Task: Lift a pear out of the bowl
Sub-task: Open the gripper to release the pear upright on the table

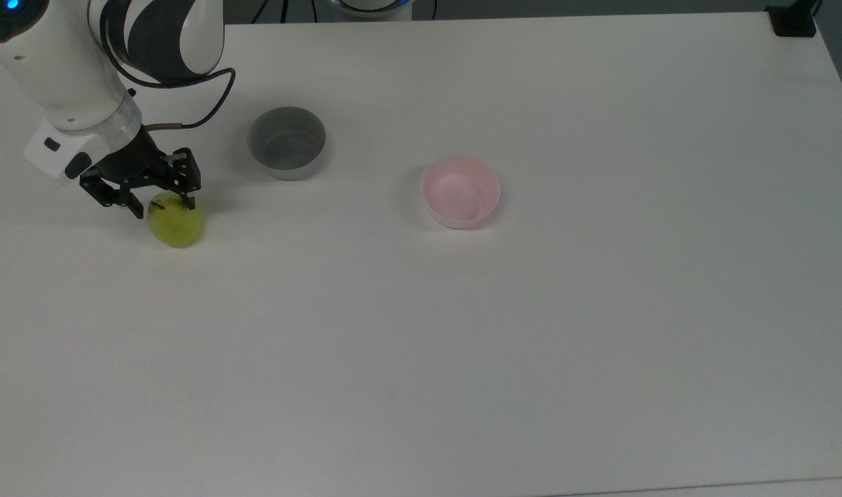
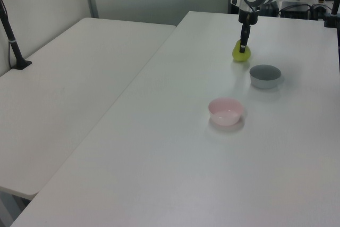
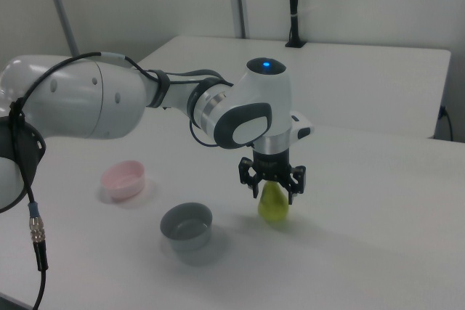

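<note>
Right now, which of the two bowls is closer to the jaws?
The grey bowl. In the top view it sits just right of the gripper and the pear; the pink bowl lies farther right, beyond it.

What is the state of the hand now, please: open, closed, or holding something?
Hand: open, its fingers either side of the top of the pear, which rests on the table.
</note>
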You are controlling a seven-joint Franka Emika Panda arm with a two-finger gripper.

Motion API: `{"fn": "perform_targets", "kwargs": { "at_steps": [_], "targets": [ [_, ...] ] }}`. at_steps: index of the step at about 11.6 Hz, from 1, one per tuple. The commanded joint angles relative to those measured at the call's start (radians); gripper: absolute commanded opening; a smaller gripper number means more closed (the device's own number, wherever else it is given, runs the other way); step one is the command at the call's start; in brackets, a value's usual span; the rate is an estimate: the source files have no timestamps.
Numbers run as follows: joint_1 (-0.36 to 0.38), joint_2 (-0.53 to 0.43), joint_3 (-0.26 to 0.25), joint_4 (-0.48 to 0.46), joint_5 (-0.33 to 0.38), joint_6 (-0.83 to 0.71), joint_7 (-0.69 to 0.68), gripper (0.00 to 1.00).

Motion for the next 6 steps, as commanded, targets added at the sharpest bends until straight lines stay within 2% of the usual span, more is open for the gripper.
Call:
{"fn": "perform_targets", "kwargs": {
  "at_steps": [1,3,6],
  "targets": [
    [0.011,-0.022,-0.008,-0.019,0.022,0.023,0.008,1.00],
    [0.011,-0.049,-0.010,-0.017,0.021,0.009,0.044,1.00],
    [0.020,-0.141,-0.008,-0.010,0.008,-0.139,0.078,1.00]
  ]
}}
